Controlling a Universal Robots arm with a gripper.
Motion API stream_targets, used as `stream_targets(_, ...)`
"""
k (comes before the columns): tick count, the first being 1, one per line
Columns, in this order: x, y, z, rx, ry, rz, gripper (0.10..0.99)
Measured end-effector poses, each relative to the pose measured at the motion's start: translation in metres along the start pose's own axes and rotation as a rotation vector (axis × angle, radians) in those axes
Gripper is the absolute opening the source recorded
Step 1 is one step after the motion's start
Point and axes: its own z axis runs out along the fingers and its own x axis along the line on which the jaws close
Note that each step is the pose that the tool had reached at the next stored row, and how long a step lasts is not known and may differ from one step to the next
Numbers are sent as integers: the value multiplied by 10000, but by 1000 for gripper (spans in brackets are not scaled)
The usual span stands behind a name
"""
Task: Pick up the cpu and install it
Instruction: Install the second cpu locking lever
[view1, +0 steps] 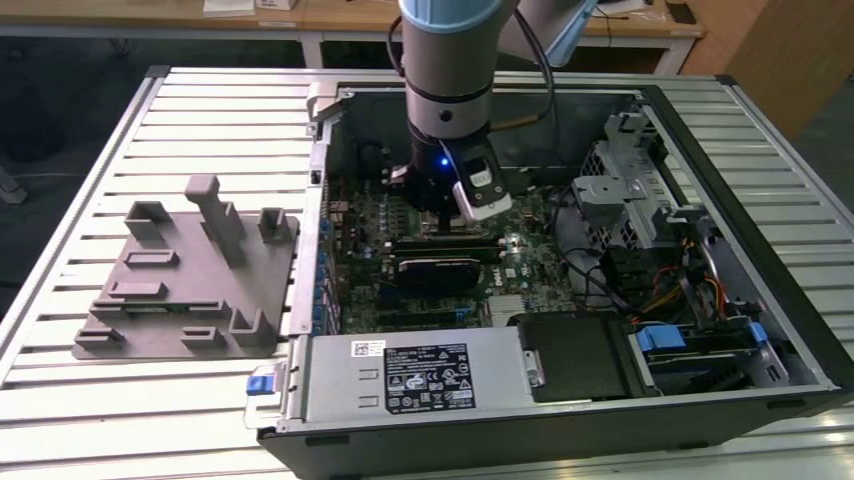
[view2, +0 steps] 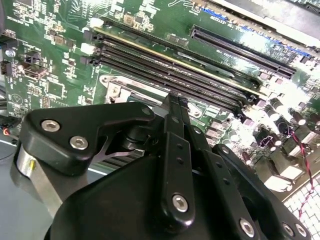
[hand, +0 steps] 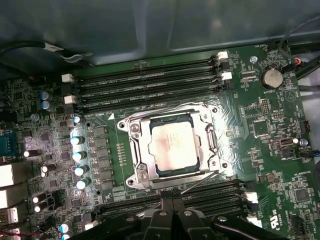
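Exterior view: arm reaches down into the open computer case (view1: 561, 300) in the centre of the frame; pincer (view1: 447, 205) low over the motherboard (view1: 400, 230), just above the dark socket area. Grey fixture (view1: 187, 270) sits on the slatted desk (view1: 160, 400) at the left of the frame, well apart from the arm.

First wrist view: cpu (hand: 174, 145) lies flat in the metal socket frame (hand: 135, 150) at frame centre, silvery top up, edges inside the frame on all four sides. It looks seated, though whether it is fully down I cannot confirm. Memory slots (hand: 145, 82) run across above the socket, more below it. A row of capacitors (hand: 80, 155) stands to the left.

Pincer in the second wrist view (view2: 172, 107): the two fingers (view2: 176, 150) stand together, no gap visible, nothing between them. Not touching the cpu as far as can be seen.

Handling judgement: the cpu reads as light, stiff, thin and smooth-topped, likely slippery on the metal face. Underside contacts and the socket are fragile. Best hold would be on opposite edges at the rim, kept level, never pressing the middle.
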Motion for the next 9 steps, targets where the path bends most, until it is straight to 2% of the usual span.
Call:
stream_targets(4, 45, -37, 24, -65, 11, 18, 106)
stream_targets(7, 45, -75, 43, -121, 20, 30, 106)
stream_targets(9, 42, -99, 54, -196, 34, 36, 106)
